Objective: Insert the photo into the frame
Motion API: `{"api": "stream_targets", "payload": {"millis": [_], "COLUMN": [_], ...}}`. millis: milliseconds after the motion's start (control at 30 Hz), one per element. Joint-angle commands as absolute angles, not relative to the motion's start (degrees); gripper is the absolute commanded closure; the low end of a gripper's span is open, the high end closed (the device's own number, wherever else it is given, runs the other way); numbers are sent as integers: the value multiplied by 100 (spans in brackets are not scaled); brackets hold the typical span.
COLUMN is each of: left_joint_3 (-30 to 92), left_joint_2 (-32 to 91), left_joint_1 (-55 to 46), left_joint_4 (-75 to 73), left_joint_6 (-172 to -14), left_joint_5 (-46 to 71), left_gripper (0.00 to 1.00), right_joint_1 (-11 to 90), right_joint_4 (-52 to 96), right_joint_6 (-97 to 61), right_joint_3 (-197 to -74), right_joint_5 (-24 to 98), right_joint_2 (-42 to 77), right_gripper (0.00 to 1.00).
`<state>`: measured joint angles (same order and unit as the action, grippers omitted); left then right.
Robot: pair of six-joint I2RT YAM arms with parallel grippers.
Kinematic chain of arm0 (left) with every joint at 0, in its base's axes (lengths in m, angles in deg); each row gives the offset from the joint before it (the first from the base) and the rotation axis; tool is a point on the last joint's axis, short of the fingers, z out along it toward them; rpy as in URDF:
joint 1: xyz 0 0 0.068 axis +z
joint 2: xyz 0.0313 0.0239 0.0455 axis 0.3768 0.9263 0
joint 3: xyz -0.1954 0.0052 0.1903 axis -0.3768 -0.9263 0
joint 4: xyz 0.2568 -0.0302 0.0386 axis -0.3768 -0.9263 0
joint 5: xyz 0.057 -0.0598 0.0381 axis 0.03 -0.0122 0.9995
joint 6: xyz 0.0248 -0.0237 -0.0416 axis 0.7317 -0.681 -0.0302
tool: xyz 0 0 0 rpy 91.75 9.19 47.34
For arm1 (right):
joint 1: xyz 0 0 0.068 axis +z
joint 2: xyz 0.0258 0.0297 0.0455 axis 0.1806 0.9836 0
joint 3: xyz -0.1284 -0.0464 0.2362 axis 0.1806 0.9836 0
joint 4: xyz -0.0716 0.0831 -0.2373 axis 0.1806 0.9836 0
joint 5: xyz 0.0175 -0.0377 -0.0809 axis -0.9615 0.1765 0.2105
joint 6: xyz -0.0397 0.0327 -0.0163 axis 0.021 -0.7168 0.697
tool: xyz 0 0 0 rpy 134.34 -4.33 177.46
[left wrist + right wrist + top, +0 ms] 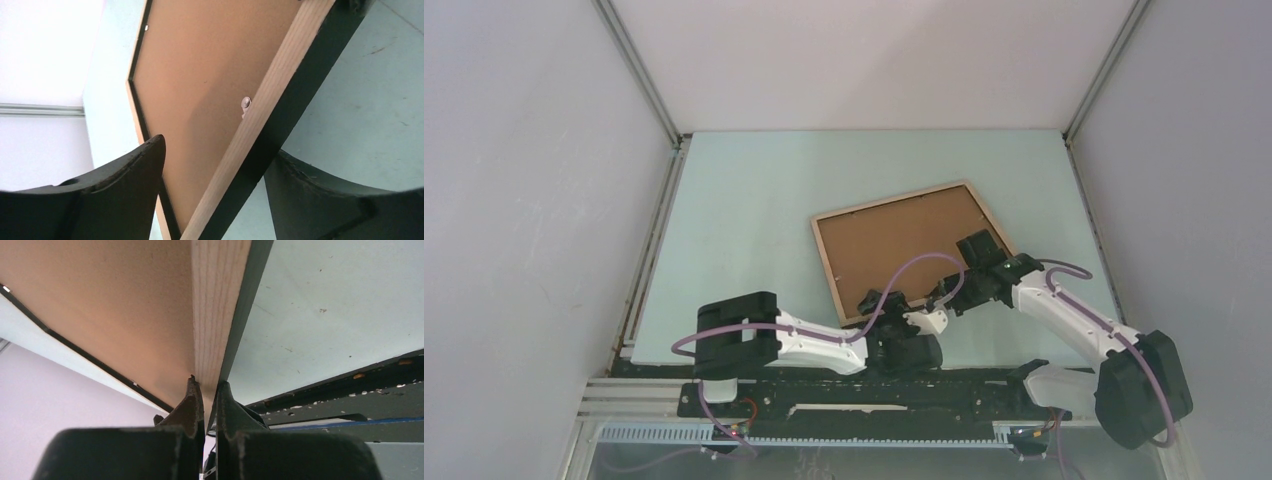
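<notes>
The frame (pixel 889 201) lies back side up at the middle right of the pale green table, turned at an angle. A plain brown backing board (pixel 904 250) fills it. The photo is hidden from every view. My left gripper (pixel 892 300) is at the frame's near edge. In the left wrist view it (pixel 217 150) stands open, with a finger on each side of the light wood rim (pixel 280 75) and gaps showing. My right gripper (pixel 984 250) is at the frame's near edge too. Its fingers (pixel 207 382) are shut on the wood rim (pixel 215 315).
A small white turn tab (pixel 245 102) sits on the backing board beside the rim. White walls close in the table on three sides. A black rail (pixel 350 400) with the arm bases (pixel 824 385) runs along the near edge. Purple cables (pixel 924 262) arch over the frame's near part.
</notes>
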<state>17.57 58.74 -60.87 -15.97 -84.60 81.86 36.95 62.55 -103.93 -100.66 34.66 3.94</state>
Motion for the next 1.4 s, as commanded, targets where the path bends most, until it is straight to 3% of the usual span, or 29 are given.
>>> {"api": "stream_targets", "payload": {"millis": [0,100,267,333,433,500,567,667,767,900,1367], "left_joint_3": [2062,2079,2099,2104,2106,2142,2226,2512,2854,3458,5264], "left_joint_2": [5920,5935,5800,5679,5505,5377,5265,5084,4909,4680,3490], "left_joint_1": [-6060,-6057,-6058,-6062,-6057,-6064,-6052,-6017,-5916,-5547,-3825], "left_joint_4": [-1435,-1433,-1677,-1795,-1908,-2031,-2227,-2787,-3482,-4401,-5908], "left_joint_6": [-8166,-7971,-7910,-7903,-7816,-7784,-7797,-8056,-8334,-8770,-9431], "left_joint_5": [8990,9006,9020,9012,9081,9079,9026,8766,8373,7527,5070], "left_gripper": [31,48,67,80,99,100,100,100,100,100,100], "right_joint_1": [3589,3535,3455,3401,3299,3201,3041,2789,2773,2641,2194], "right_joint_4": [6113,6139,6074,6021,5989,5858,5724,5710,6416,7082,7826], "right_joint_6": [-10530,-10522,-10397,-10249,-9897,-9503,-8944,-7278,-5237,-4009,-3781], "right_joint_3": [-10385,-10385,-10385,-10384,-10382,-10385,-10427,-11012,-12034,-12694,-13538], "right_joint_5": [3336,3308,3273,3291,3441,3601,3744,3959,4251,4716,5522], "right_joint_2": [44,12,-151,-279,-577,-871,-1201,-1547,-1486,-1637,-2215], "right_gripper": [100,100,100,98,69,44,26,13,10,8,11]}}
